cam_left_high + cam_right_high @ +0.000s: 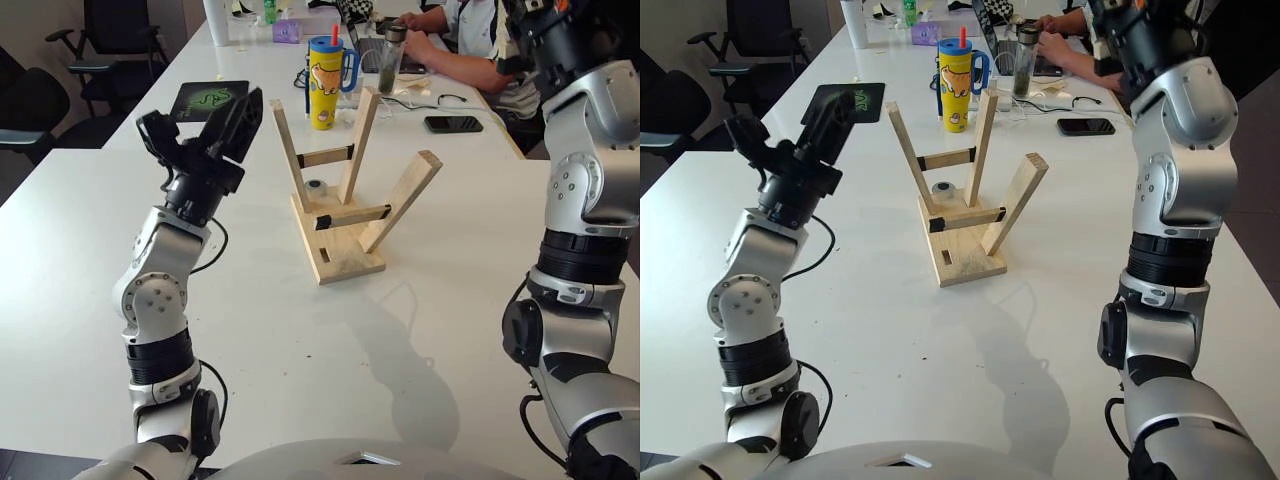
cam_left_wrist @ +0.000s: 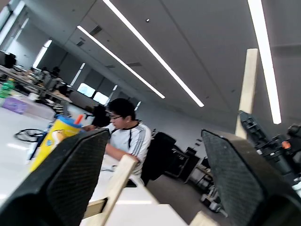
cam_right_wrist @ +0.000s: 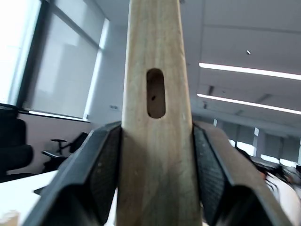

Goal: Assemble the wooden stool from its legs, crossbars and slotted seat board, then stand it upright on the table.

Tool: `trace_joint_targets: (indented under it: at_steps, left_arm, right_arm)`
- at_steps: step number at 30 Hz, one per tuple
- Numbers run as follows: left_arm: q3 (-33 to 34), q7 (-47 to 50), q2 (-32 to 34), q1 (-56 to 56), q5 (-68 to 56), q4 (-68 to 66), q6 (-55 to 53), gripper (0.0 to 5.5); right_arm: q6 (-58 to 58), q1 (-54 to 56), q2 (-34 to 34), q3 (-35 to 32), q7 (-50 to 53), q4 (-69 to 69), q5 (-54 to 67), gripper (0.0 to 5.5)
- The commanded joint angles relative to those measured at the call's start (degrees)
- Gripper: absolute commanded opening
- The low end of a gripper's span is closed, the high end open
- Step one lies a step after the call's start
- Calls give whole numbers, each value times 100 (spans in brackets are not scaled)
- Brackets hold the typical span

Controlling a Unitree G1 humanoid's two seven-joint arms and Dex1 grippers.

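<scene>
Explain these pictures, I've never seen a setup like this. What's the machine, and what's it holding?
It is a human-shaped robot with two arms. Two pictures come from cameras in its head, looking down at a white table; two come from its wrists. On the table a half-built wooden stool sits upside down, a yellow cup behind it. The left tool is open and empty beside the stool. The right tool grips a loose wooden leg with a slot.

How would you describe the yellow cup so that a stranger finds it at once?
On the long white table, look just beyond the half-built wooden stool with its legs up. A cup stands upright there. It alone is bright yellow, with a blue lid and handle.
</scene>
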State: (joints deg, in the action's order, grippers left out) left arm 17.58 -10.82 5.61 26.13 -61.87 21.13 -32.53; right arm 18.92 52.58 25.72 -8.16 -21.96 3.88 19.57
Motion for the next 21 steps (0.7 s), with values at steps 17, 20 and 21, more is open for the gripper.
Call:
trace_joint_targets:
  at_steps: [17,20,21]
  left_arm:
    - [-228,1654,22,600,-1580,326,34,362]
    - [-225,1732,90,604,-1556,391,88,362]
    - [-229,1762,109,598,-1544,396,99,362]
  right_arm:
    - [115,-968,-282,1685,-1801,915,-6,206]
    - [-40,-998,-265,1757,-1800,838,-238,206]
    - [-89,-1011,-266,1766,-1806,818,-304,206]
